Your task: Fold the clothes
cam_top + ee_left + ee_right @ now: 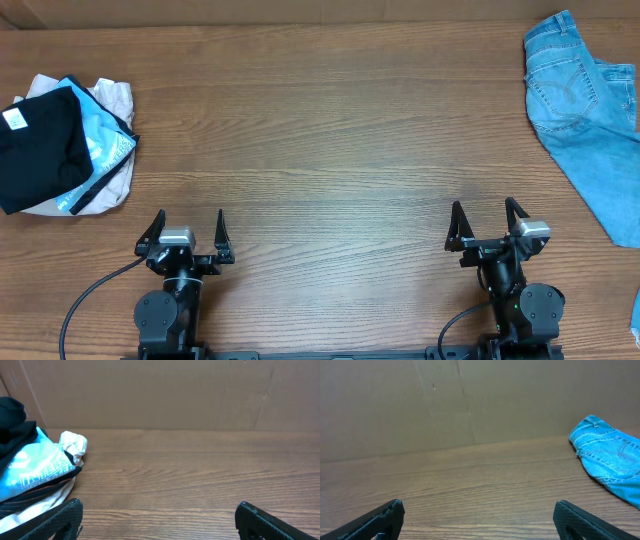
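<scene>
The light-blue jeans (585,110) lie at the far right of the table, waist and a stitched back pocket toward the back, a leg running to the right edge. They also show at the right of the right wrist view (607,457). My left gripper (190,222) is open and empty near the front edge on the left; its fingers frame bare wood in the left wrist view (159,512). My right gripper (484,214) is open and empty near the front edge, left of and nearer than the jeans; its wrist view shows bare wood between the fingers (479,512).
A pile of other cloths sits at the far left: a black garment with a white tag (40,145), a bright cyan cloth (105,145) and a beige cloth (115,100). The pile shows in the left wrist view (35,470). A cardboard wall (470,400) stands behind the table.
</scene>
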